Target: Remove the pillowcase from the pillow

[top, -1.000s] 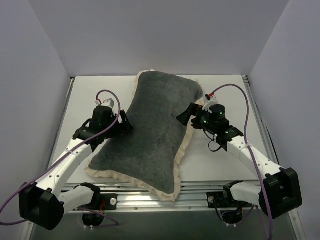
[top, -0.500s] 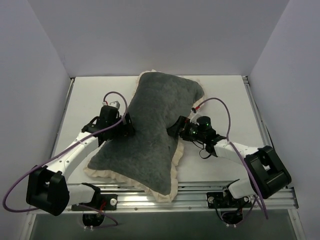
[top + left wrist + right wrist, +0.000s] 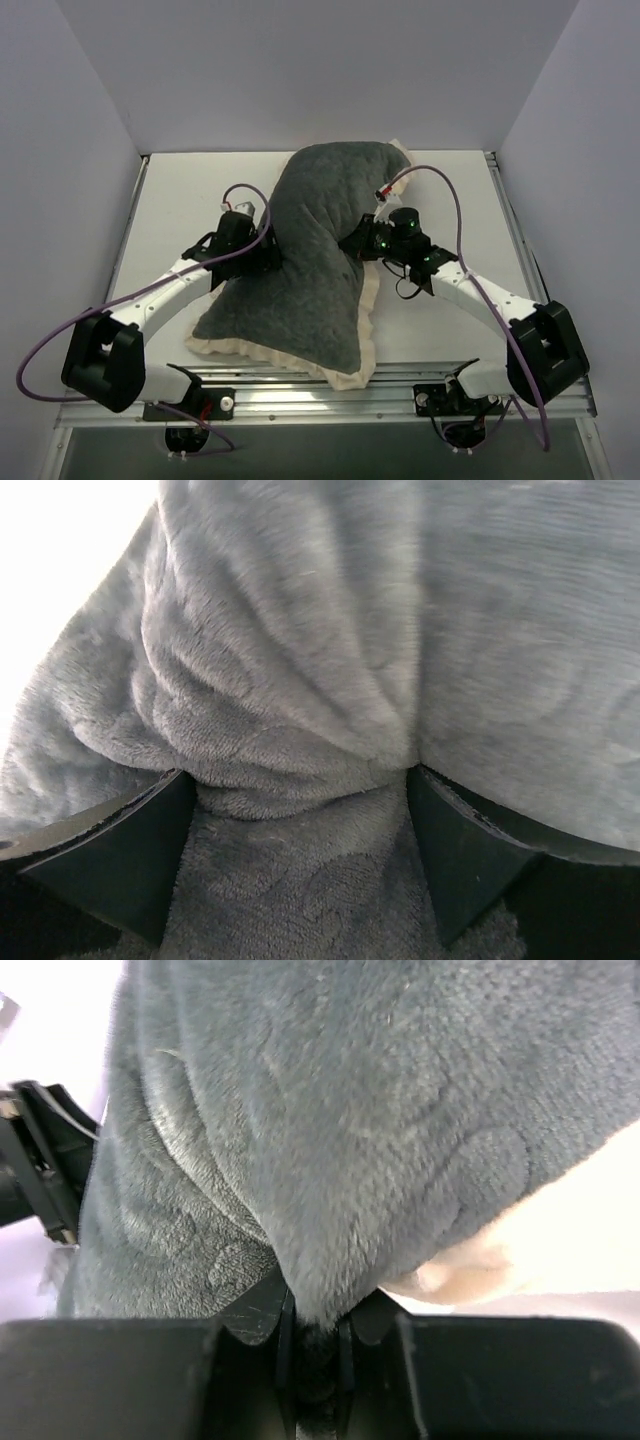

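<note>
A: Where's the case?
B: Mid table, lying diagonal, dark face up. Far end is near the back wall, near corner lies over the front rail. Cream frill shows along the right and near edges. It's plump; pillow's hidden inside, can't see it.
A: L gripper?
B: Jaws wide, pushed into the case's left side. On the wrist cam a bulge of grey pile fills the gap between the fingers, not squeezed.
A: R gripper?
B: Nearly closed, pinching a thin fold of the case on its right side, just beside the frill. Its wrist cam shows the fold caught between the tips, cloth drawn into a ridge.
A: Arms?
B: Both reach in from opp. sides, approx. level w/ each other. The case is narrowest between them.
</note>
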{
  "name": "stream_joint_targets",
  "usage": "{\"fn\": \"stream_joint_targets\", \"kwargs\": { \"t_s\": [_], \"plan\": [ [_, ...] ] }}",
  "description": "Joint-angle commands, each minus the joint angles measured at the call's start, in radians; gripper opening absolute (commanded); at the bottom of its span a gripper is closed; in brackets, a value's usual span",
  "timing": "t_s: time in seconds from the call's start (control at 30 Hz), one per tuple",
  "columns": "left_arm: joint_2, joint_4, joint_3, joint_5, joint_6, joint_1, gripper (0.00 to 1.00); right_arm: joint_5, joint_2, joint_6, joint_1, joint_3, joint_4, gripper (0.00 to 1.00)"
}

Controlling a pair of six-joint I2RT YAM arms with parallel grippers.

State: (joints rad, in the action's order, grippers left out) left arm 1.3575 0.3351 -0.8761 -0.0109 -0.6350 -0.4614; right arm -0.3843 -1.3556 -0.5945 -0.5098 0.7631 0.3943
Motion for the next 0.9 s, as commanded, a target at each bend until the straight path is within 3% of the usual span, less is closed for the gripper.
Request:
{"fn": "stream_joint_targets", "kwargs": {
  "t_s": [0.0,0.23,0.37,0.6,0.73,0.87],
  "plan": [
    [0.075,-0.065,-0.099,0.127,-0.038,-0.123,0.94,-0.012,0.139,0.114,-0.047,0.172,-0.148,0.00],
    [0.257,-0.096,-0.358,0.124,-0.055,-0.282,0.94,0.071,0.187,0.268,-0.049,0.456,-0.438,0.00],
    [0.314,-0.113,-0.409,0.114,-0.061,-0.315,0.94,0.052,0.161,0.259,-0.052,0.467,-0.422,0.00],
    [0.266,-0.156,-0.201,0.046,-0.155,-0.260,0.94,0.010,0.052,0.170,-0.073,0.283,-0.263,0.00],
    [0.117,-0.160,-0.038,0.020,-0.212,-0.235,0.94,0.001,-0.039,0.127,-0.107,0.185,-0.174,0.00],
    [-0.087,-0.044,0.057,-0.081,-0.223,-0.238,0.94,0.005,-0.086,0.122,-0.163,0.203,-0.167,0.00]
  ]
}}
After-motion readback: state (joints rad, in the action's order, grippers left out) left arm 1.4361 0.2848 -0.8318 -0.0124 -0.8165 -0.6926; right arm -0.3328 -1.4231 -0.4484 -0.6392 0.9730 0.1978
